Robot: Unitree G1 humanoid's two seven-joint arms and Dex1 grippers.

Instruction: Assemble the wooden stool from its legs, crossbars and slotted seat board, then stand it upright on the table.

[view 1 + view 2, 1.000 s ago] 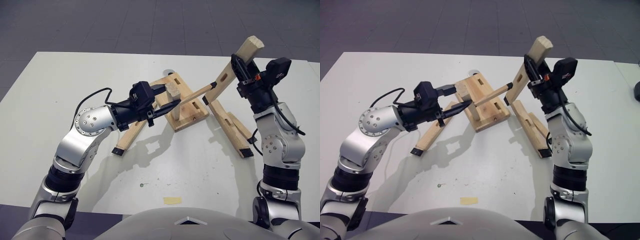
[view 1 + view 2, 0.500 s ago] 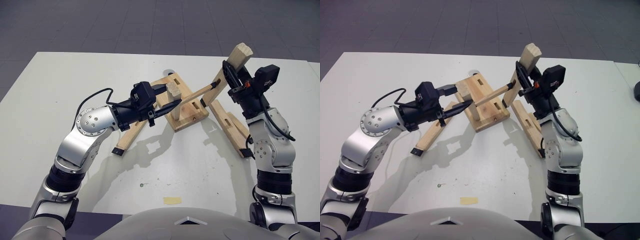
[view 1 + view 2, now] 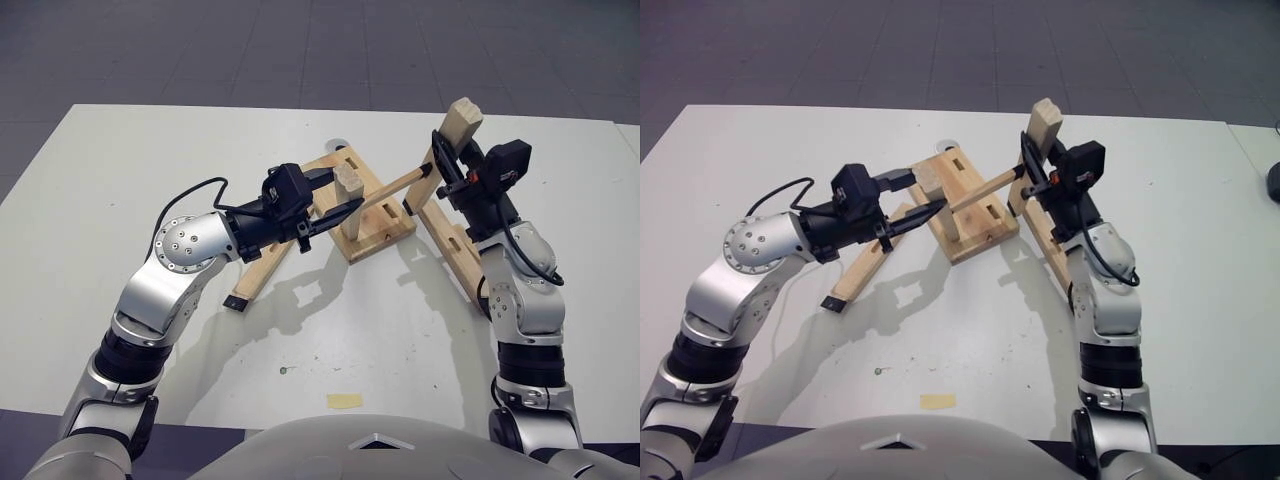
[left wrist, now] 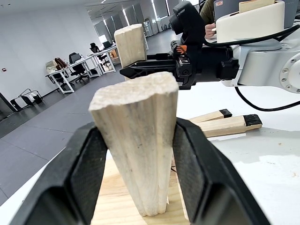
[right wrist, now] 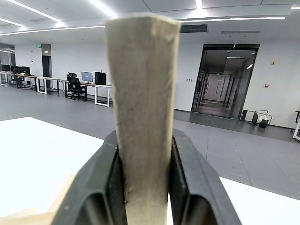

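Left gripper [image 3: 338, 205] is clamped on a leg [image 4: 138, 140] standing upright in a slot of the seat board [image 3: 385, 228], mid-table [image 3: 150, 160]. Right gripper [image 3: 448, 165] grips a second leg [image 3: 461, 120], held tilted above the board's right side. A crossbar [image 3: 395, 187] slants between the two legs; how far its ends are seated is unclear. Spare legs lie flat: one on the left [image 3: 255, 275], one on the right [image 3: 460, 250] beside a spare crossbar.

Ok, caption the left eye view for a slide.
Left tool grips a leg standing on the seat board; right tool holds a second leg, crossbar between.
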